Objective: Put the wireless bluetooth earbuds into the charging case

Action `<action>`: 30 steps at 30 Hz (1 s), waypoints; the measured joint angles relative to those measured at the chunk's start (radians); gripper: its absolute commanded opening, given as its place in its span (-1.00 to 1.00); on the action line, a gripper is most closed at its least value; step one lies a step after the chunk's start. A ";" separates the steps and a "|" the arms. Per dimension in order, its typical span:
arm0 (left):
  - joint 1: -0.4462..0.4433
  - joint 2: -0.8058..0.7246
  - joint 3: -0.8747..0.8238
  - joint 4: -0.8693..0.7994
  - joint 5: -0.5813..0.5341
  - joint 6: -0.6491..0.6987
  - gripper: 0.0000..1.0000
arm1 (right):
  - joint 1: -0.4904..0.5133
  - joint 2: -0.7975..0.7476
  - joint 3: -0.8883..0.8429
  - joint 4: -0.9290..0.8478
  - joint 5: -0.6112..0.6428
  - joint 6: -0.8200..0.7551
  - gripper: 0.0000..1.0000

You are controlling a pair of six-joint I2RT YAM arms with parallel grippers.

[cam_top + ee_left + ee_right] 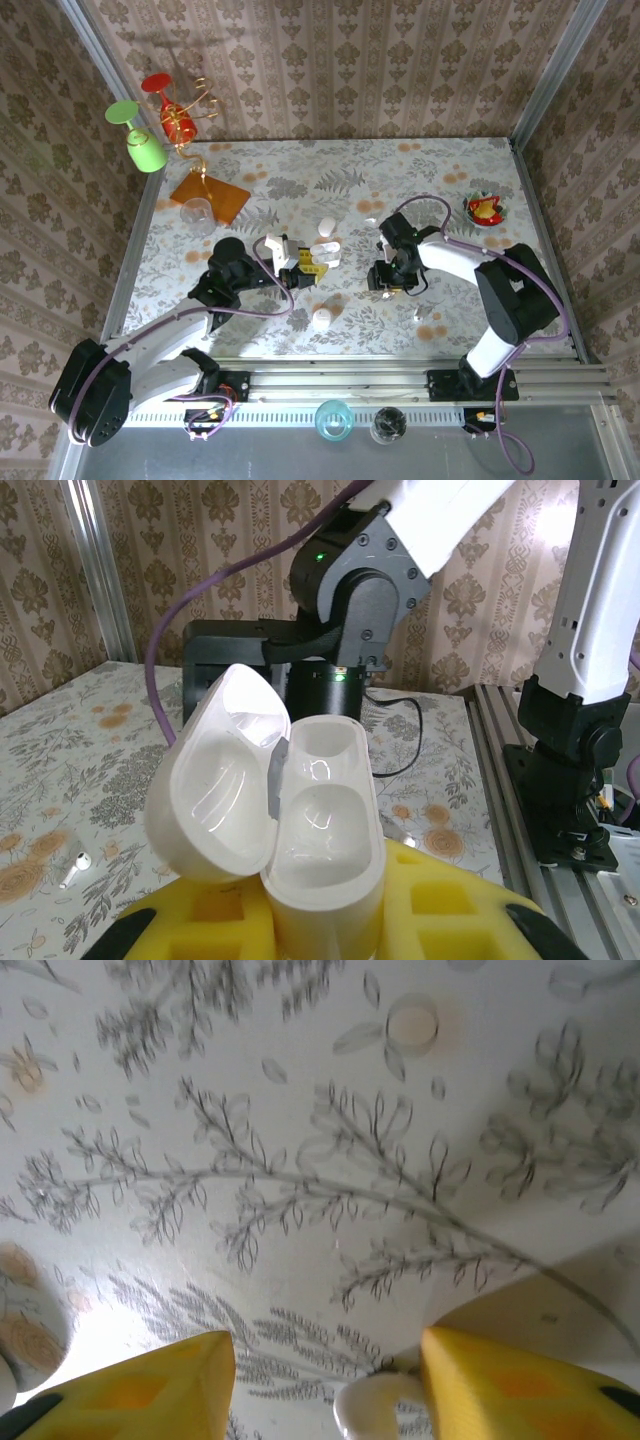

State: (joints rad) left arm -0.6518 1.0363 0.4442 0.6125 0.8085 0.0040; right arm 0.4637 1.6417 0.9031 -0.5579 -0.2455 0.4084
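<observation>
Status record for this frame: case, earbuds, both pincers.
case: white, lid open, both wells empty
left pincer: shut on case, holding it upright
right pincer: open, low over table
between right fingers: small white rounded piece beside one finger, likely an earbud
loose earbud: lying on table, apart from case
inserted: none yet

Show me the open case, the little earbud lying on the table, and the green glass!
open case [325,825], left wrist view, on the bottom half with two wells.
little earbud [75,864], left wrist view, on its white body.
green glass [147,153], top view, on its bowl.
</observation>
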 measured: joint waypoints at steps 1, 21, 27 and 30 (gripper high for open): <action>0.000 0.000 0.000 -0.001 -0.002 0.000 -0.85 | 0.007 -0.009 -0.010 -0.003 -0.001 0.008 -0.05; 0.000 -0.008 -0.002 -0.045 -0.006 0.002 -0.85 | 0.108 0.016 0.188 -0.276 0.132 -0.033 -0.06; -0.001 -0.068 -0.034 -0.068 -0.025 0.009 -0.84 | 0.156 0.146 0.314 -0.420 0.217 -0.077 -0.09; -0.003 -0.094 -0.045 -0.085 -0.040 0.021 -0.84 | 0.163 0.207 0.334 -0.451 0.224 -0.101 -0.12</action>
State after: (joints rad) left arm -0.6548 0.9424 0.3992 0.5274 0.7685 0.0246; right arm 0.6270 1.8488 1.2369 -1.0084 -0.0212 0.3077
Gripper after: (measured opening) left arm 0.205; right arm 0.448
